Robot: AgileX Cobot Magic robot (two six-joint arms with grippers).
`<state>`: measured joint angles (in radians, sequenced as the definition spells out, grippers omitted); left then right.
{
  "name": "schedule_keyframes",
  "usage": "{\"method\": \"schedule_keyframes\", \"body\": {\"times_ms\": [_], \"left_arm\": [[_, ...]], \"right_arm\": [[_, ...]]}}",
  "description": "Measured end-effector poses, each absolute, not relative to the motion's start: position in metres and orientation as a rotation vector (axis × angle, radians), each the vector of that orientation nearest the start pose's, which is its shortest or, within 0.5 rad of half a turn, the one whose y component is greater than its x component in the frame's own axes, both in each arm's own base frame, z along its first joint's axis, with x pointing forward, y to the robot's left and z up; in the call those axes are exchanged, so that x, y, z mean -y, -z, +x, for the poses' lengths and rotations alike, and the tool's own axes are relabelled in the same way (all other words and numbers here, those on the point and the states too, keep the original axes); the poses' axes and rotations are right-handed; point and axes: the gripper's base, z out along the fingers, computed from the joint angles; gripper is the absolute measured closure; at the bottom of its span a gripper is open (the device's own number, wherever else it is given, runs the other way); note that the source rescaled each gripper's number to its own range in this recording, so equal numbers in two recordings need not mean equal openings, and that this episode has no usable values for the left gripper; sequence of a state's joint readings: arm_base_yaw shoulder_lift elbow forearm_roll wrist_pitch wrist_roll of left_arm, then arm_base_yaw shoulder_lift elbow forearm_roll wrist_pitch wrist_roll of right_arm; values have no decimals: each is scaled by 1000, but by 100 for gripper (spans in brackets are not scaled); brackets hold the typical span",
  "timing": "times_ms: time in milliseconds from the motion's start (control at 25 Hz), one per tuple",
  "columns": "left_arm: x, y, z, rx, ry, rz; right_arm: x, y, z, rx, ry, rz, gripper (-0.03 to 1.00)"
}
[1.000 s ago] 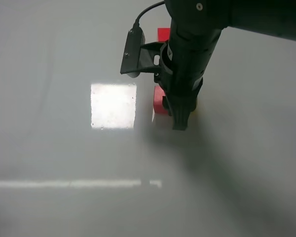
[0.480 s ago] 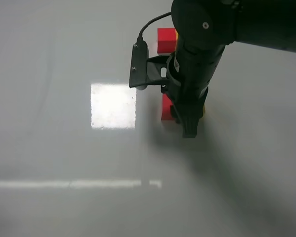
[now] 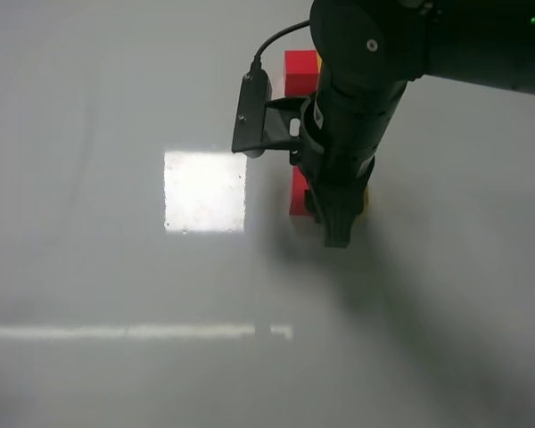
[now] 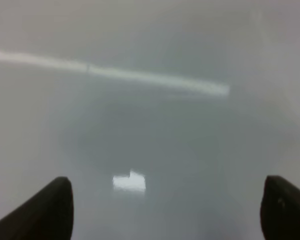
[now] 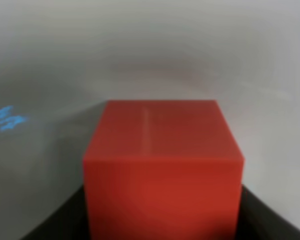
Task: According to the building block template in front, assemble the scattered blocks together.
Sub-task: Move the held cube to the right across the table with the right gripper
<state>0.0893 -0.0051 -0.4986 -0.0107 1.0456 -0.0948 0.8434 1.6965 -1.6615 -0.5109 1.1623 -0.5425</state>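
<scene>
My right gripper [image 3: 336, 225] reaches down over the middle of the grey table and is shut on the red cube [image 3: 298, 193]. In the right wrist view the red cube [image 5: 162, 165] fills the space between the dark fingers [image 5: 60, 225]. A sliver of the yellow cube [image 3: 366, 198] shows just right of the arm, most of it hidden. The template's red half [image 3: 300, 73] lies behind, with a thin edge of its yellow half [image 3: 318, 61] showing; the arm covers the remainder. My left gripper [image 4: 165, 210] is open and empty over bare table, and is out of the exterior high view.
The right arm's wrist camera [image 3: 251, 114] and its cable stick out to the left of the arm. A bright square glare patch [image 3: 205, 191] lies left of the cubes. A reflected light strip [image 3: 134, 332] runs nearer the front.
The right arm has moved to the right with the red cube, bringing it toward the yellow cube. More of the template's red half now shows.
</scene>
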Motion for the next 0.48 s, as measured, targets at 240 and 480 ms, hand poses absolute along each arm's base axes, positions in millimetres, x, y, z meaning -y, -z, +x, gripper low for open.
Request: {"method": "schedule_keyframes", "body": {"times_ms": [240, 480], "left_arm": [[1, -278, -5, -2017, 16, -186], [1, -278, -5, -2017, 16, -186]], "right_arm": [[-244, -363, 272, -1877, 586, -1738, 49], [-239, -373, 268, -1843, 584, -1725, 46]]}}
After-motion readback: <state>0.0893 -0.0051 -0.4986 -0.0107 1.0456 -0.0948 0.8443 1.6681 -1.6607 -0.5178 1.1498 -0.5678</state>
